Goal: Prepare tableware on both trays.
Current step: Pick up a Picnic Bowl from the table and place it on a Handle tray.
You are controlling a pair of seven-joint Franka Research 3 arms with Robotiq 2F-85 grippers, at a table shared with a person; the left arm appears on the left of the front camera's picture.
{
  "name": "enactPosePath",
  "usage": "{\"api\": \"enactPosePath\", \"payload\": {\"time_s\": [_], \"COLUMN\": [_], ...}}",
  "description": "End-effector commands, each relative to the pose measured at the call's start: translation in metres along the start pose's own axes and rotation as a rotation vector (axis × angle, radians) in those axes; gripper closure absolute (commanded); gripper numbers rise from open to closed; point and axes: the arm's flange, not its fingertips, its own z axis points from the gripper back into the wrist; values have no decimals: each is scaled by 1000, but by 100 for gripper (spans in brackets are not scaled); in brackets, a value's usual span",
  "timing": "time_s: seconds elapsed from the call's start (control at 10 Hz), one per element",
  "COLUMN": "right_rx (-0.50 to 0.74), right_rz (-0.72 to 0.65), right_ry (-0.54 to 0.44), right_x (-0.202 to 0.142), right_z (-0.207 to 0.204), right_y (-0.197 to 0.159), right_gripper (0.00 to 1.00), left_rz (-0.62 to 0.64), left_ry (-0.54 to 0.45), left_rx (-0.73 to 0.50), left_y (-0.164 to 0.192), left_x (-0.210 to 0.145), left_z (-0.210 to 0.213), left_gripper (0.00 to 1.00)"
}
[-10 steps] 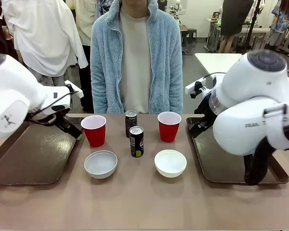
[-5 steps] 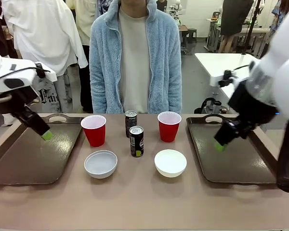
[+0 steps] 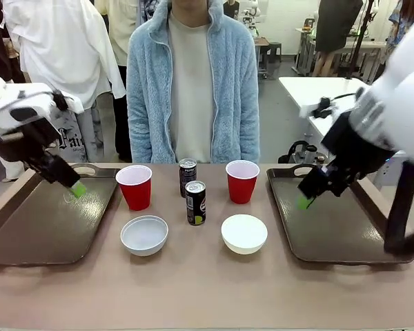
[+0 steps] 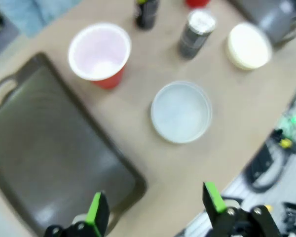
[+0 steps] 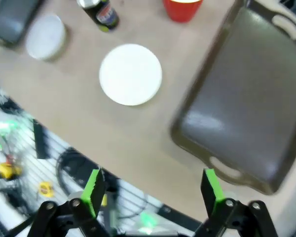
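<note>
Front view: the left pincer [image 3: 76, 187] hangs over the far end of the left-hand tray [image 3: 41, 227] at the left of the frame. The right pincer [image 3: 304, 201] hangs over the far end of the right-hand tray [image 3: 345, 234] on the right. Both are side-on here, one green tip each, so you can't read the jaw gap from this angle. All the tableware sits on the bench [image 3: 193, 289] between the trays. The left red cup [image 3: 134, 186] and right red cup [image 3: 242, 181] are at the back with the rear black can [image 3: 188, 176] between them. The front black can [image 3: 195, 203] is just in front of that one. The left white bowl [image 3: 144, 234] and right white bowl [image 3: 244, 233] are nearest the camera. A person in a light blue fleece [image 3: 193, 83] stands at the far edge, mid-frame.

Left wrist view: this one settles it. The green fingertips [image 4: 97, 212] stand wide apart at the bottom, so the left pincer is open and gripping nothing. It looks down on the left-hand tray at the left, the left red cup upper left, the left white bowl in the middle and both cans along the top. Pretty blurry though.

Right wrist view: same story, the right pincer's jaws are spread wide and gripping nothing. The right-hand tray is on the right with its cut-out handle [image 5: 226, 170] low down. The right white bowl is in the centre, and a can and a cup are cropped at the top edge. You also get cables [image 5: 69, 165] on the floor past the bench edge, lower left.
</note>
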Motion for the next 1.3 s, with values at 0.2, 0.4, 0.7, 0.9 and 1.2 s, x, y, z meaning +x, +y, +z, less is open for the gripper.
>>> {"api": "enactPosePath", "payload": {"time_s": [0.2, 0.4, 0.7, 0.9, 1.2], "right_rx": [494, 522, 610, 616, 628], "right_rz": [-595, -747, -820, -799, -777], "right_ry": [-145, -164, -208, -209, -202], "right_x": [-72, -119, -165, -180, -196], "right_z": [56, 62, 72, 85, 87], "right_y": [-131, -175, -212, -222, -233], "right_gripper": [0, 0, 0, 0, 0], "left_rz": [360, 518, 656, 691, 732], "left_ry": [-151, -142, -149, -150, -180], "left_rx": [-507, -525, -528, -512, -492], "left_y": [96, 136, 183, 193, 205], "left_x": [-25, -58, -95, -122, -154], "left_z": [29, 21, 28, 33, 42], "left_gripper": [0, 0, 0, 0, 0]}}
